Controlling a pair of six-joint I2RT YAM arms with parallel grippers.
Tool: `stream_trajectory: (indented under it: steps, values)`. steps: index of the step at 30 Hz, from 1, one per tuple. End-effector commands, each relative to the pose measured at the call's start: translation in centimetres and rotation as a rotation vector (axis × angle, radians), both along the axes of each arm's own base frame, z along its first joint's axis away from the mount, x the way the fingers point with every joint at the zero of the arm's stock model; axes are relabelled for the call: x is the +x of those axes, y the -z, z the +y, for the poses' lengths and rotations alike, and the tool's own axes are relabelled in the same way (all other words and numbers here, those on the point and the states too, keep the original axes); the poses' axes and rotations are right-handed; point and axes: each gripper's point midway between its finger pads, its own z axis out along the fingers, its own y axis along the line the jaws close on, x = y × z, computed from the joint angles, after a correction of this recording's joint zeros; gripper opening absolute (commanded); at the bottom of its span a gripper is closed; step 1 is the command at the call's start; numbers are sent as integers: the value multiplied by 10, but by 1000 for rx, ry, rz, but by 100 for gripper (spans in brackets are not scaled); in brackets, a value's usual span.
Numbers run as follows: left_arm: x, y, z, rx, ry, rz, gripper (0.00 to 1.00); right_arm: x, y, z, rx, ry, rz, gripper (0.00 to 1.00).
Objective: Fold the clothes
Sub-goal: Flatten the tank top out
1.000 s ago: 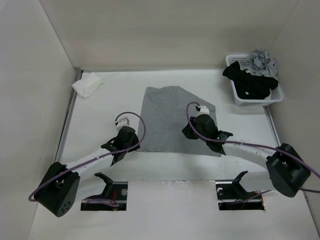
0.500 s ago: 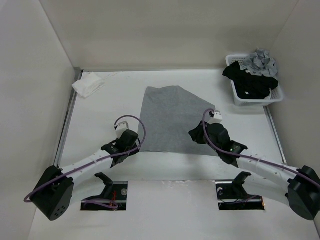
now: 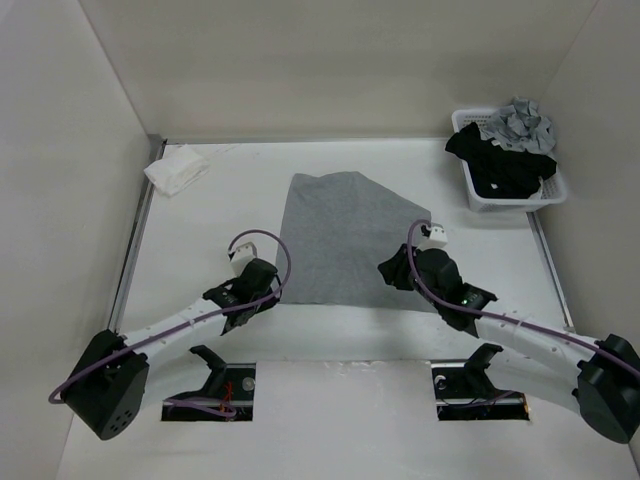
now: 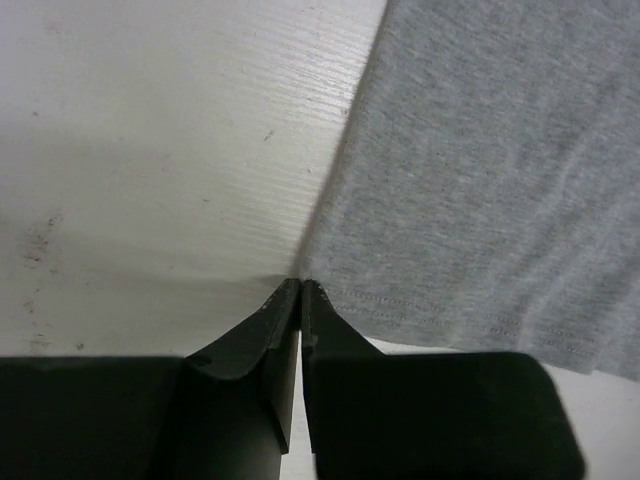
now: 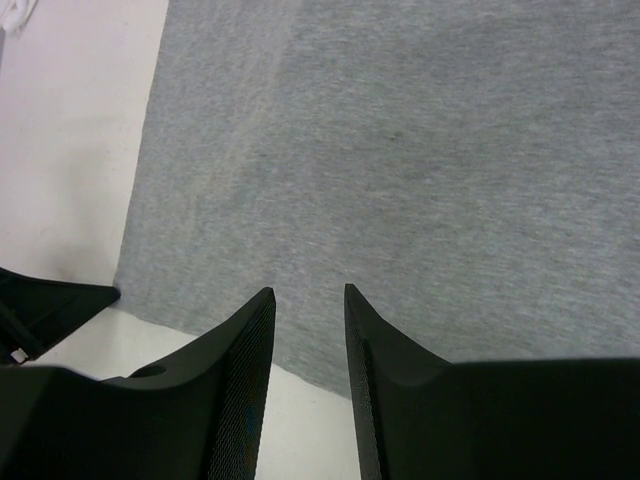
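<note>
Grey tank top (image 3: 345, 235) lies lengthwise near-to-far; left gripper (image 4: 300, 283) seemingly pinches its corner, right gripper (image 5: 308, 292) released.

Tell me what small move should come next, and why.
Probably lower the right claw and close it on the near hem of the soft grey jersey tank top: it hangs open above that hem, while the left claw seems shut on its left corner.

A white table (image 3: 200, 220) sits boxed by plain cream walls (image 3: 330, 60) under even light.
</note>
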Motion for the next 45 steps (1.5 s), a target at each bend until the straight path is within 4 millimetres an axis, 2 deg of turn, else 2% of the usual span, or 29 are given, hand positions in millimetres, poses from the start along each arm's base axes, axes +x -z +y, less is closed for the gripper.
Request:
stream_trajectory:
  steps: [1, 3, 5, 6, 8, 10, 12, 15, 19, 22, 29, 39, 41, 45]
  values:
    - [16, -31, -4, -48, -12, -79, 2, 2, -2, -8, 7, 46, -3, 40]
    - [39, -67, 11, -80, -81, -201, 1, -1, 14, -21, -39, 100, 68, 42]
    - [47, -84, 25, -101, -140, -259, 1, -4, 19, -25, -63, 117, 95, 42]
    - [50, -93, 39, -118, -191, -300, 1, -7, 24, -30, -88, 135, 117, 43]
    - [48, -95, 66, -139, -278, -334, 1, -17, 30, -35, -115, 158, 163, 43]
    - [45, -94, 84, -150, -332, -349, 1, -26, 36, -45, -144, 189, 195, 43]
    - [43, -93, 94, -180, -355, -363, 2, -38, 44, -52, -160, 216, 240, 43]
    - [44, -87, 92, -176, -338, -341, 3, -54, 52, -54, -170, 229, 302, 43]
    - [47, -90, 79, -196, -286, -370, 4, -80, 61, -49, -197, 214, 391, 43]
    - [46, -91, 69, -201, -248, -380, 4, -108, 65, -22, -154, 123, 453, 43]
    - [46, -94, 63, -208, -212, -396, 4, -139, 74, 21, -67, 18, 519, 43]
    - [46, -93, 59, -216, -197, -393, 4, -147, 87, 37, 9, 3, 544, 32]
    - [46, -94, 59, -216, -196, -396, 4, -147, 92, 34, 12, 6, 551, 28]
    - [47, -97, 59, -219, -196, -403, 4, -144, 94, 31, 6, 23, 553, 28]
